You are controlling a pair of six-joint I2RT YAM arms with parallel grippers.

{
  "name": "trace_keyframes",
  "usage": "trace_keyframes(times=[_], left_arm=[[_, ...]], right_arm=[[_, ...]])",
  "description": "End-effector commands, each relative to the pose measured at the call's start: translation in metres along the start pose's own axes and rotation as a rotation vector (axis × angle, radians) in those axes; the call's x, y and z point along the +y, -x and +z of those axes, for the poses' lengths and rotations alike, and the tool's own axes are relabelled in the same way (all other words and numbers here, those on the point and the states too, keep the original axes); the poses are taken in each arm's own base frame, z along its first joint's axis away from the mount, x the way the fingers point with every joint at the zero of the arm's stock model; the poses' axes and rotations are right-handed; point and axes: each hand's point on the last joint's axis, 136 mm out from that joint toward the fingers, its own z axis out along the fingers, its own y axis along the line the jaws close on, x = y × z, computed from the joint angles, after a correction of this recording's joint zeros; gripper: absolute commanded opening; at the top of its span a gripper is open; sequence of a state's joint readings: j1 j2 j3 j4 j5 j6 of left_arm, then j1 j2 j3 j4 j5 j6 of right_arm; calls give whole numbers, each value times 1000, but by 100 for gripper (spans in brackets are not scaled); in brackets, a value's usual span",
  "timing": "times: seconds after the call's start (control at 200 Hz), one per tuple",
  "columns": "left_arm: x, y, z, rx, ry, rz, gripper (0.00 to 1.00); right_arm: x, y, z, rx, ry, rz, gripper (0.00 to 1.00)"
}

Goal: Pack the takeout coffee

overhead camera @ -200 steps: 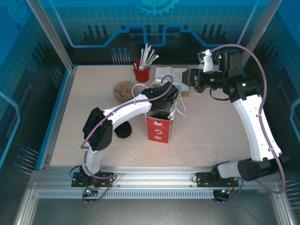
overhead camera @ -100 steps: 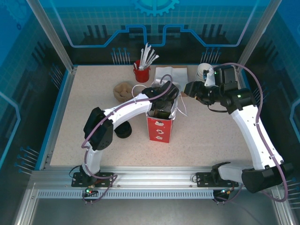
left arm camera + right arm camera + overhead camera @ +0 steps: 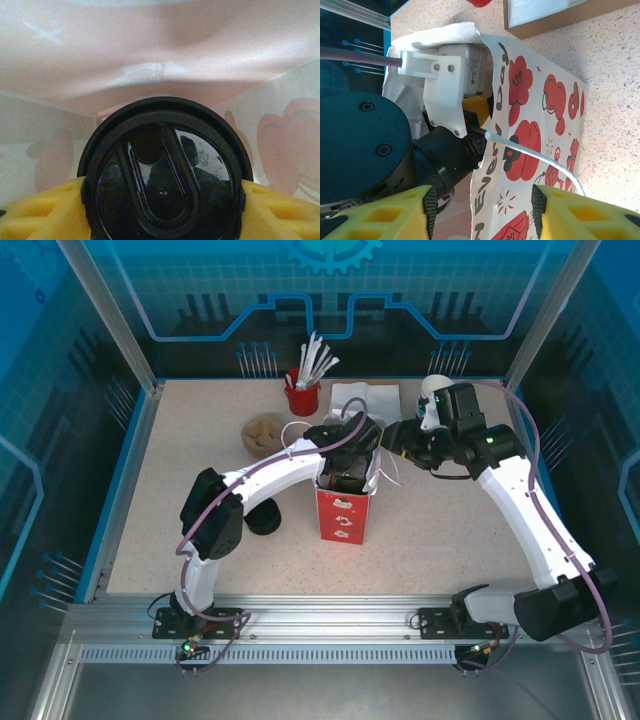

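Speckled table (image 3: 450, 530) bears bag (image 3: 342, 515) holding takeout coffee (image 3: 162, 180).

On the table (image 3: 450, 530) the paper bag (image 3: 341, 515) stands upright near the middle, with the stack of lids (image 3: 263, 519) just to its left and a rounded object (image 3: 265, 433) further back on that side. Along the back edge, the cup of stirrers (image 3: 303, 397) stands left of a flat box (image 3: 365, 398), and the stack of cups (image 3: 432, 390) stands right of that box. Inside the bag the takeout coffee (image 3: 162, 165) sits between the left gripper (image 3: 162, 200) fingers, touching both, while the right gripper (image 3: 480, 212) straddles the bag's right rim, its fingers well apart.
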State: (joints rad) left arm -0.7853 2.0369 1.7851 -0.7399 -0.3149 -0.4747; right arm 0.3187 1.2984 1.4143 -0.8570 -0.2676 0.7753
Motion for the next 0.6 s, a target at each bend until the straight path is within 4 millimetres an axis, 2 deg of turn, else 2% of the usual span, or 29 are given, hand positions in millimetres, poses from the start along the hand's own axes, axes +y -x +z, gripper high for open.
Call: trace_keyframes(times=[0.0,0.125,0.335,0.59], left_arm=[[5,-39,24,161,17,-17,65],[4,-36,20,154,13,-19,65],[-3,-10,-5,81,-20,-43,76],[-3,11,-35,40,-9,-52,79]], right_arm=[[0,-3,11,20,-8,-1,55],[-1,-3,16,22,-17,-15,55],[-4,-1,22,29,-44,-42,54],[2,0,33,53,-50,-73,53]])
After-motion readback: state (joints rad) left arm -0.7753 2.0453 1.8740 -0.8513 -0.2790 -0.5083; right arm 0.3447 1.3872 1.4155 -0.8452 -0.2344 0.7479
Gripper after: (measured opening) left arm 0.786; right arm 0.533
